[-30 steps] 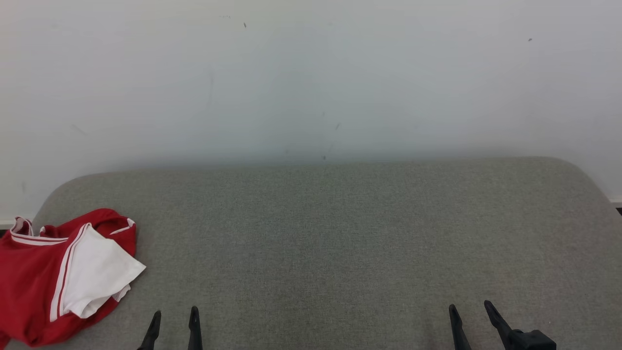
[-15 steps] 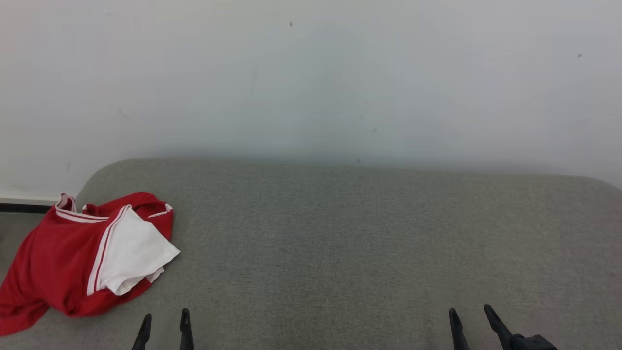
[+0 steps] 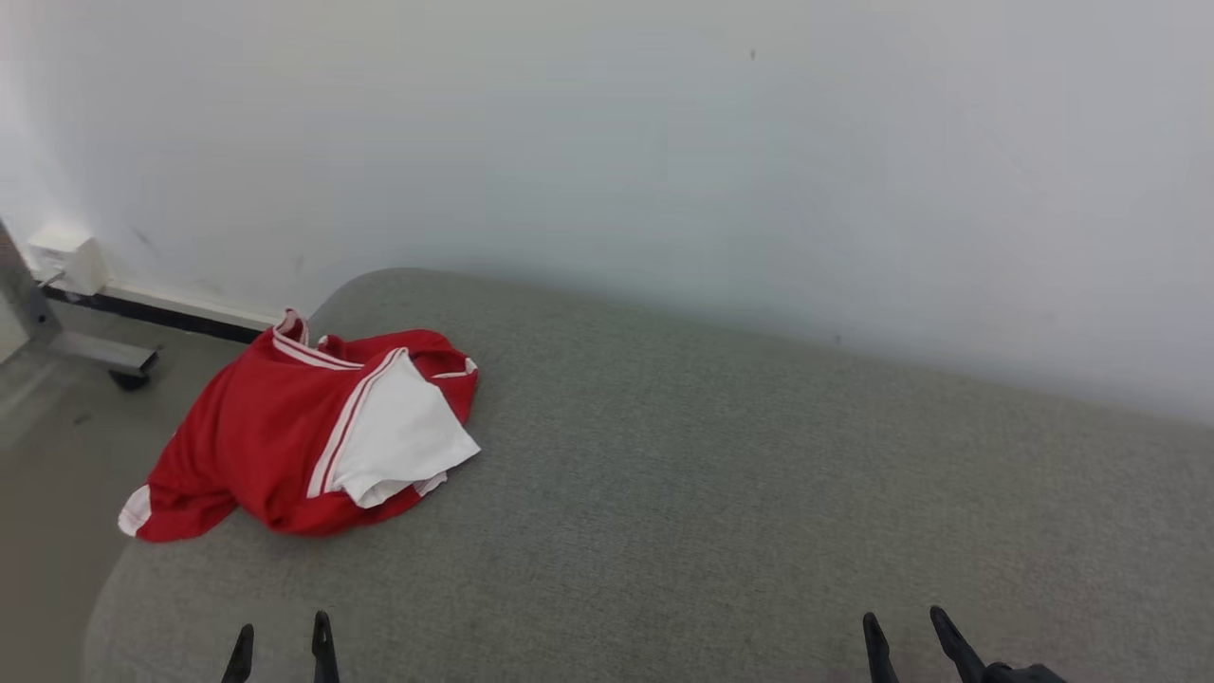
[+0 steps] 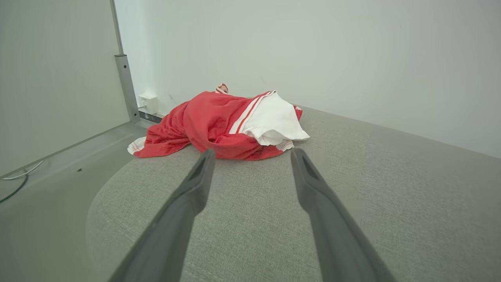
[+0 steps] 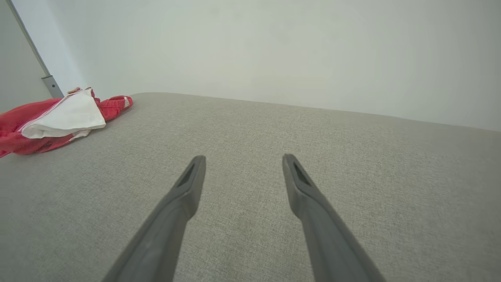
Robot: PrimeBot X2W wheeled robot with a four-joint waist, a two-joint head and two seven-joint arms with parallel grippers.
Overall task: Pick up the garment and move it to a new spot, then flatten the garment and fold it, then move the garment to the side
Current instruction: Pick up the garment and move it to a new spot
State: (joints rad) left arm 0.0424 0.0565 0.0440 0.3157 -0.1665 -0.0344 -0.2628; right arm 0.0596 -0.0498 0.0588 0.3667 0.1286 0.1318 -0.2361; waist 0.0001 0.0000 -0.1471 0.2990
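Observation:
The garment (image 3: 275, 436) is a red shirt with white sleeves and white stripes, lying crumpled at the far left end of the grey upholstered surface (image 3: 721, 493), partly hanging over its edge. My left gripper (image 3: 280, 636) stands open at the lower left, well short of the garment (image 4: 219, 123), which lies ahead of its fingers in the left wrist view. My right gripper (image 3: 901, 631) is open at the lower right over bare fabric. In the right wrist view the right gripper (image 5: 242, 162) has nothing between its fingers, and the garment (image 5: 47, 121) lies far left.
A white wall (image 3: 664, 142) runs close behind the surface. Left of the surface is the floor (image 3: 47, 474), with a metal post and foot (image 3: 85, 351), a wall socket box (image 3: 71, 256) and a cable (image 4: 15, 184).
The head camera has turned left, so the garment now sits further right and higher in the picture and the floor shows. Both grippers stay open and low in the frame.

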